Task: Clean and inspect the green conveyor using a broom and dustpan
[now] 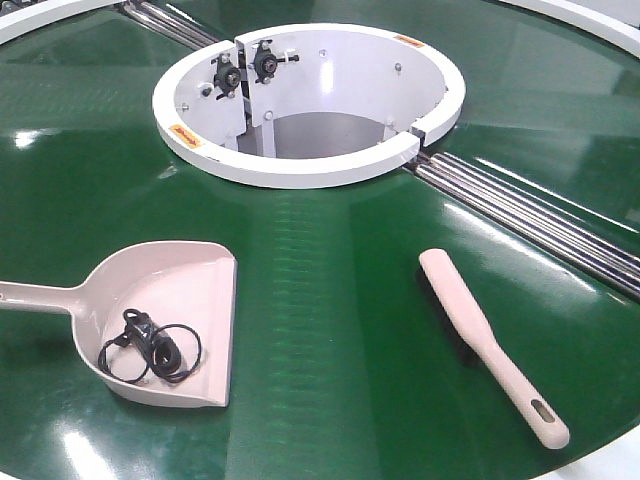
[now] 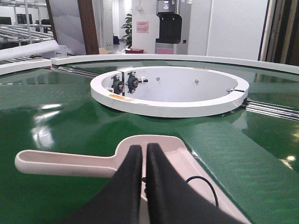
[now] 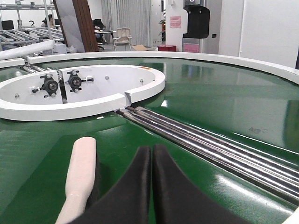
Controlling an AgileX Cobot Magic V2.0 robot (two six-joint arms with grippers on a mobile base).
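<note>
Your dustpan point(image 1: 170, 300) lies near left on the green conveyor point(image 1: 330, 330), holding what looks like a black cord point(image 1: 150, 345); the broom point(image 1: 480, 335) lies near right. Both jaws are pressed together, empty.

Two matte black claws, left point(image 2: 143, 179) and right point(image 3: 151, 184), with smooth tapered fingers

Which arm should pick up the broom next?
Right. The right end effector, shut and empty, sits just beside the broom in its wrist view. The left end effector, also shut, hovers short of the dustpan, which lies across the green conveyor from the broom.
</note>
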